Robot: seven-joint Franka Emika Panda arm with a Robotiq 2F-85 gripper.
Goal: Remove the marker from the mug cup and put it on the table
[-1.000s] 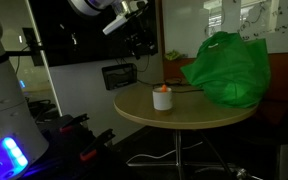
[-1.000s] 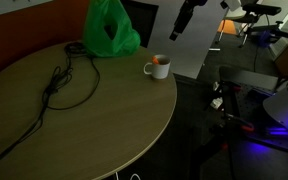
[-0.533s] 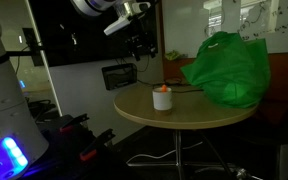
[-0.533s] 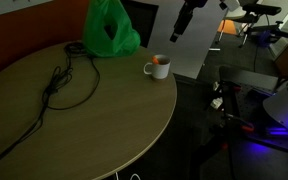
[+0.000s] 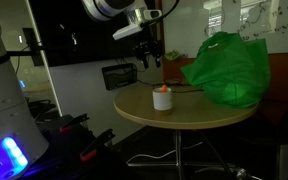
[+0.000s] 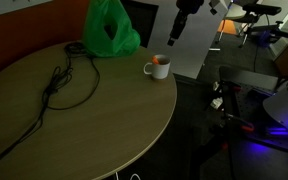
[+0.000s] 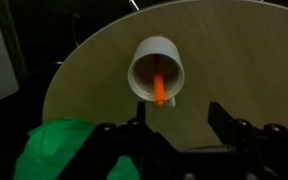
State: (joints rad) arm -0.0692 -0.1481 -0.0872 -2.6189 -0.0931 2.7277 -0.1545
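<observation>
In the wrist view the two fingers [image 7: 134, 132] stand wide apart at the bottom edge, and the gripper [image 7: 179, 125] holds nothing: only bare table top shows in the gap. From that gap the mug cup [image 7: 156, 66] lies at about 11 o'clock, clear of both fingers, its open mouth facing the camera. The marker [image 7: 160, 88] is inside it, an orange-red stick leaning against the inner wall on the side nearer the fingers, so it is in the cup and touches neither finger. The cup stands on the table [image 7: 234, 50], near its rounded edge. At about 8 o'clock from the fingers, a green bag [image 7: 54, 150] fills the lower corner, apart from the cup. In an exterior view the gripper [image 5: 151, 55] hangs in the air at roughly 12 o'clock over the cup [image 5: 162, 98], well apart from it, with the marker's tip [image 5: 163, 89] showing at the rim and the bag [image 5: 227, 68] at 2 o'clock of the cup. In an exterior view a black cable [image 6: 59, 85] lies on the table [image 6: 104, 120] at 8 o'clock of the cup [image 6: 157, 67], well away. Nothing stands between fingers and cup.
</observation>
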